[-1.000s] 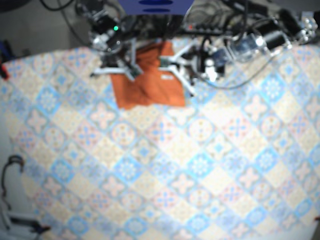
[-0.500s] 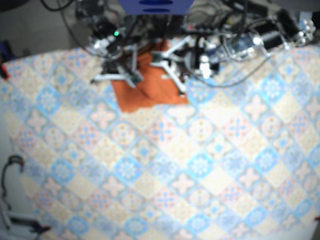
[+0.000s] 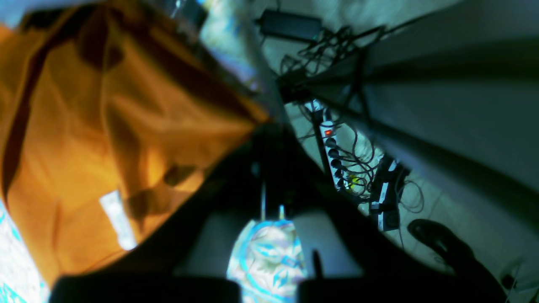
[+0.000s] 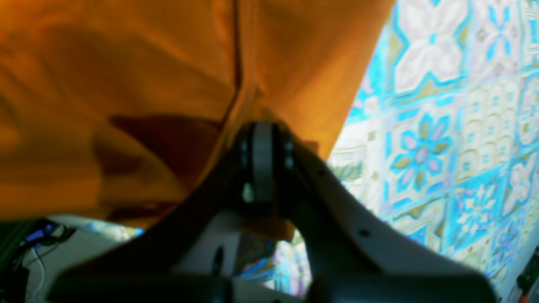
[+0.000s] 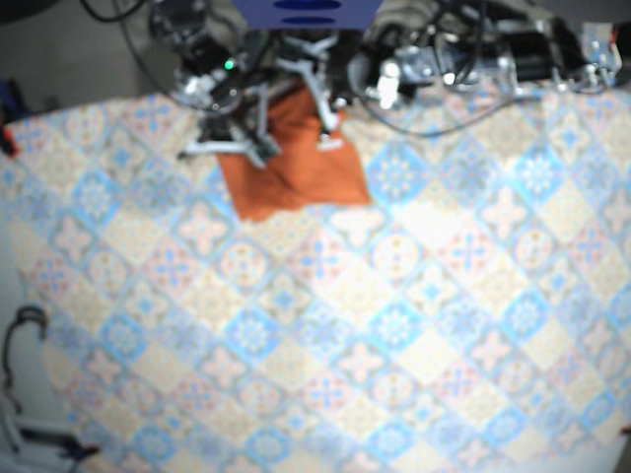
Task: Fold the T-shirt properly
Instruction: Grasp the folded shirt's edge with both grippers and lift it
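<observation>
Two sets of jaws, left and right, clenched on soft, light, limp shirt bunched at robot-side bench edge; best pinched at corners and hems, never mid-panel.

Black-and-white right gripper, black cables, green light

Bench: covered in a diamond tile pattern of blue, orange and cream; fills most of the base view.
Blue panel: top centre edge of the base view.
Dark looped cable: lower left edge of the base view.
Power strip: white, on the floor at centre right of the left wrist view, red light lit, several plugs in.
Cable tangle: above the strip.
Black adapter: top centre.
Dark rounded object: lower right, blurred, kind unclear.
</observation>
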